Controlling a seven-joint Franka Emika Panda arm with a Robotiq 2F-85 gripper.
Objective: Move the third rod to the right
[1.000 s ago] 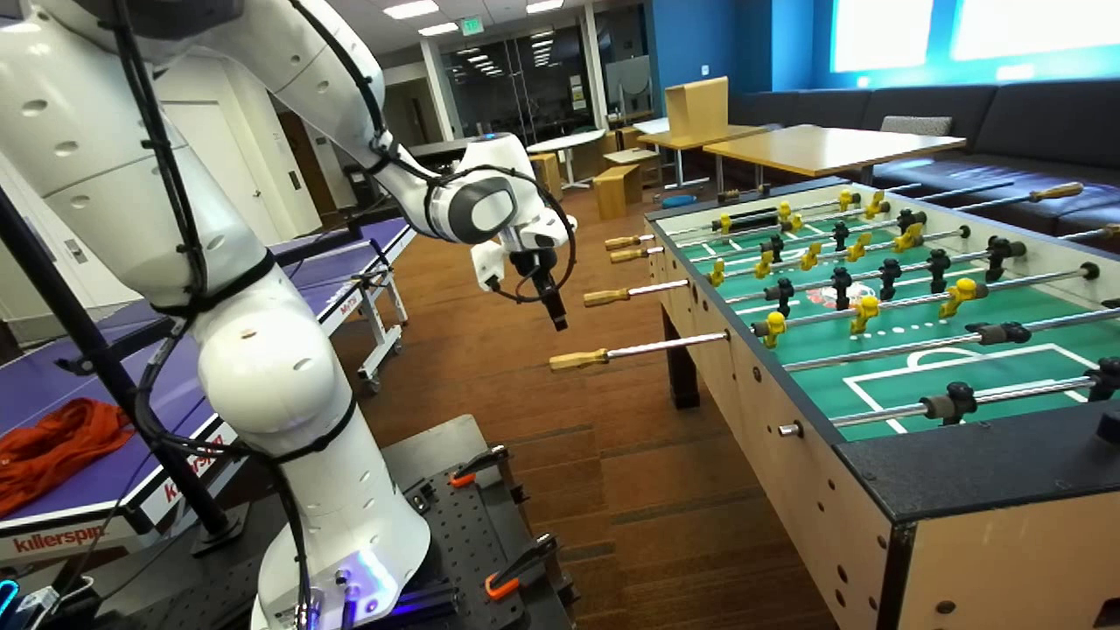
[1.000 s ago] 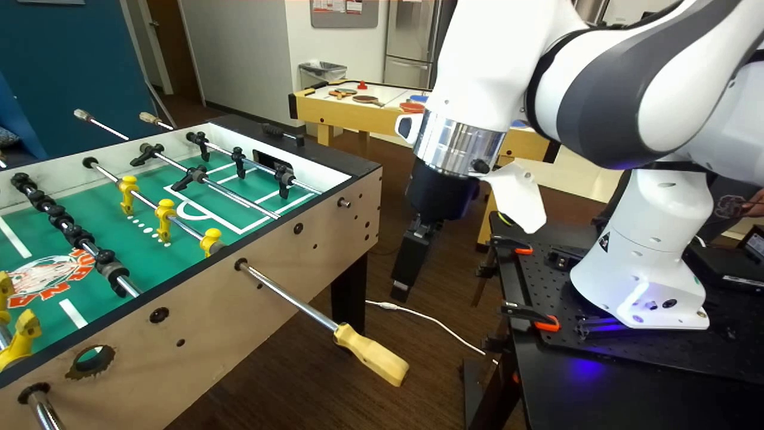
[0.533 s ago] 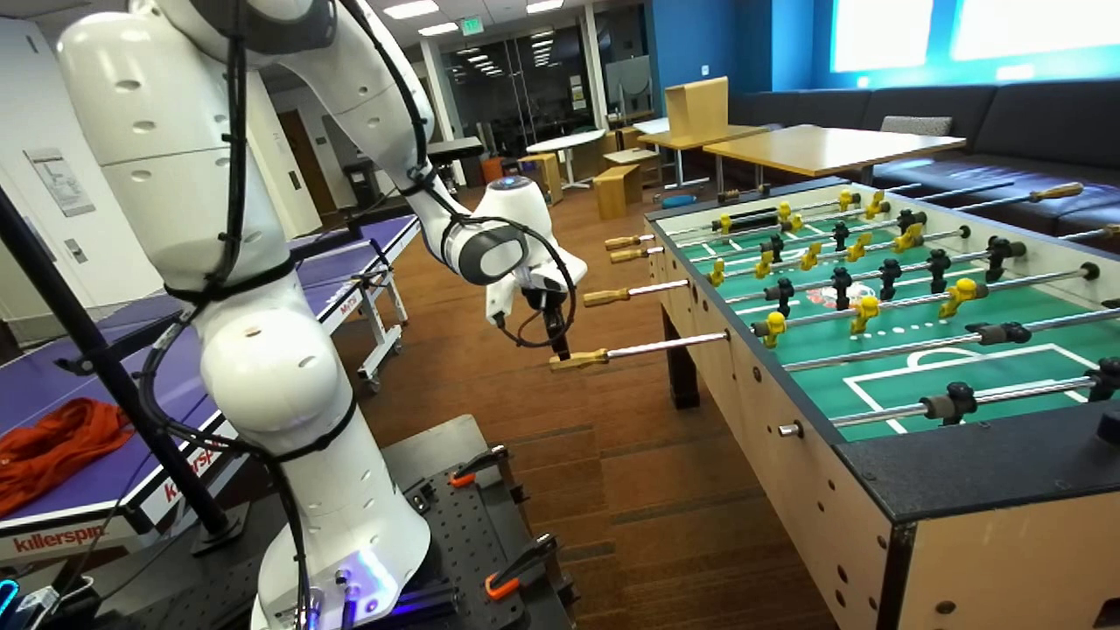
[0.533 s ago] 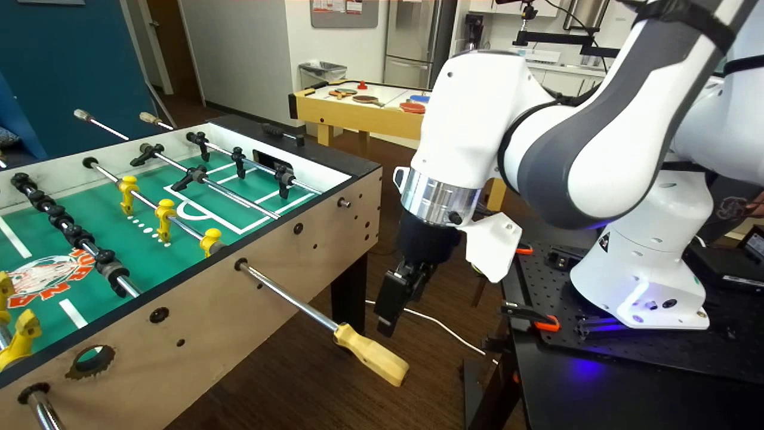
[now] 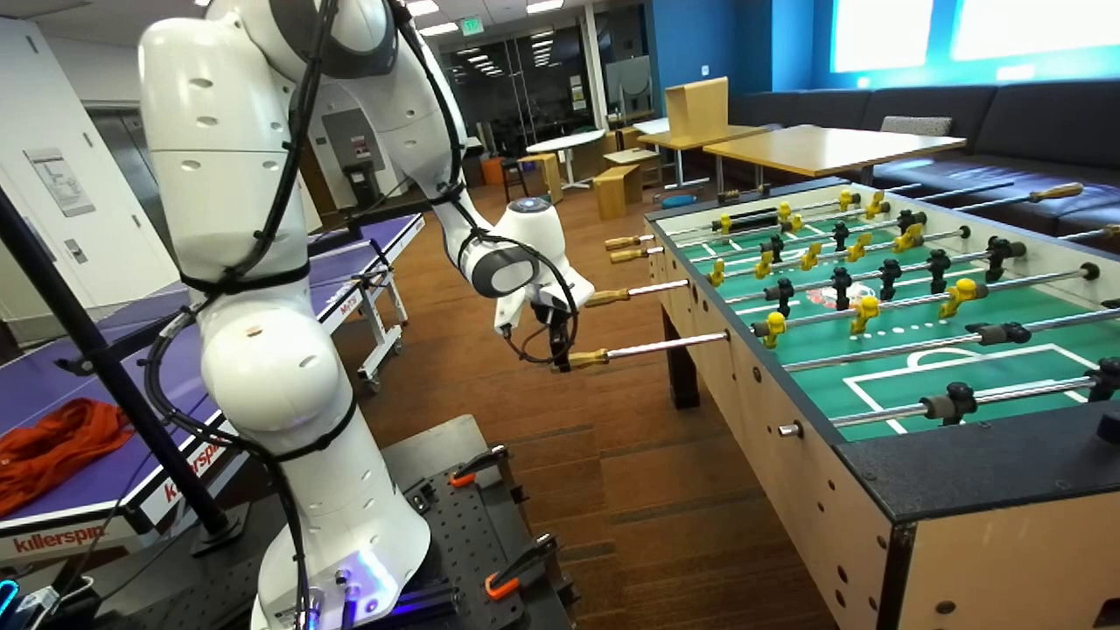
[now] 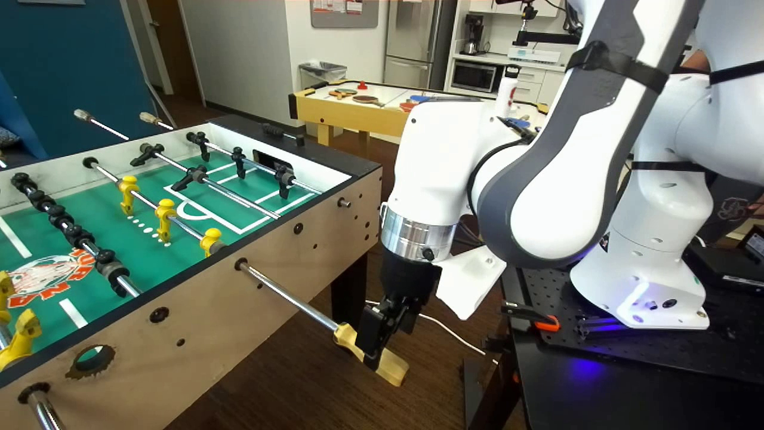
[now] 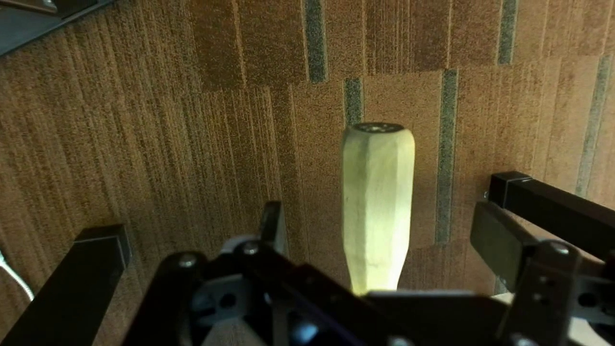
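The third silver metal rod [image 6: 289, 297] sticks out of the tan wood-sided foosball desk [image 6: 334, 239], ending in a faceted pale tan wooden handle [image 7: 378, 202]. The jaws are spread and grasp nothing: in the wrist view the handle stands between the dark pads [image 7: 497, 235], apart from both, with brown striped floor [image 7: 230, 120] showing either side. They seem set there to take hold of wood rather than slick metal. In an exterior view the nearest of the rod's yellow moulded figures [image 5: 775, 327] stands close to the near inner wall, so its free travel probably lies inward, to the right there.

The desk is a shallow walled box; over its green field [image 6: 149, 266] hang yellow figures and black moulded figures [image 6: 194, 175], strung on rods.

The white jointed arm [image 5: 289, 350] stands on a black perforated plate [image 5: 472, 516], held by black clamps with orange tips [image 5: 529, 560], likely against shifting. Farther off is a grey lined bin [image 6: 323, 73], contents indistinct.
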